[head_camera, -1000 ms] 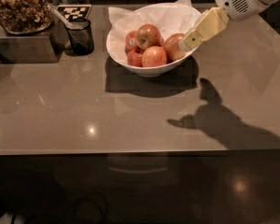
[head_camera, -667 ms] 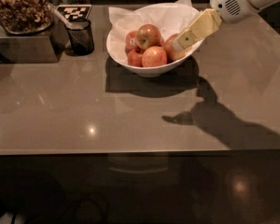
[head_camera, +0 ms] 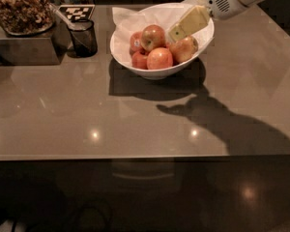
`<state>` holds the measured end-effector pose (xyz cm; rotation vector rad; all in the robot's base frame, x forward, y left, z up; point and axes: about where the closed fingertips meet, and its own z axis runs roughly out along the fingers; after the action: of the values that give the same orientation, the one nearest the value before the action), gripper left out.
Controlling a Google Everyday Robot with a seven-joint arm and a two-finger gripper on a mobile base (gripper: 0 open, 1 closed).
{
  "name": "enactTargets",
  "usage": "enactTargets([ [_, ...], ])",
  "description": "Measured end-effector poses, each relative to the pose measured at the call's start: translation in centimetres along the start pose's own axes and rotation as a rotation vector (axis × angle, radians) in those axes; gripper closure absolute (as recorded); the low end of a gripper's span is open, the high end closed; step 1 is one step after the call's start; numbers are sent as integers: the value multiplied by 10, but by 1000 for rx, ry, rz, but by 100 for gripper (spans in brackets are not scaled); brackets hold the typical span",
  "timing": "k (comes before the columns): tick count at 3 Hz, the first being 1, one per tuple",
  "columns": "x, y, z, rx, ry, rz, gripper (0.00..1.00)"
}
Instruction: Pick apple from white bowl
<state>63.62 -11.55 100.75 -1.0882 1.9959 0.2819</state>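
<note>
Hovering over the right half of the white bowl (head_camera: pixel 154 73), the gripper (head_camera: pixel 177 33) slants down from the arm at the upper right, its tip low among the fruit. It ends just beside the apple (head_camera: pixel 153 36), the red one with a golden blush that sits highest in the pile, and right above the bigger yellow-green and red apple (head_camera: pixel 184 49). Whether it touches either one I cannot say, but it is still spread wide. To my eye nothing has been taken: the apple rests in the bowl on the crumpled white paper (head_camera: pixel 135 16), with the redder apple (head_camera: pixel 134 41) to its left and another apple (head_camera: pixel 159 58) in front. So the approach looks about finished, while the grasp and the lift out of the bowl are yet to be done. The bowl stands on the tabletop (head_camera: pixel 135 124), with the dark mesh cup (head_camera: pixel 83 36) off to its left.
</note>
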Motion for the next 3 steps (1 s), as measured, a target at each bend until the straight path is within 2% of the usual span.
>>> enactTargets([
  [1, 0, 0, 0, -1, 0, 0, 35],
  [2, -3, 3, 13, -23, -7, 1, 36],
  [3, -16, 3, 42, -44, -15, -16, 30],
])
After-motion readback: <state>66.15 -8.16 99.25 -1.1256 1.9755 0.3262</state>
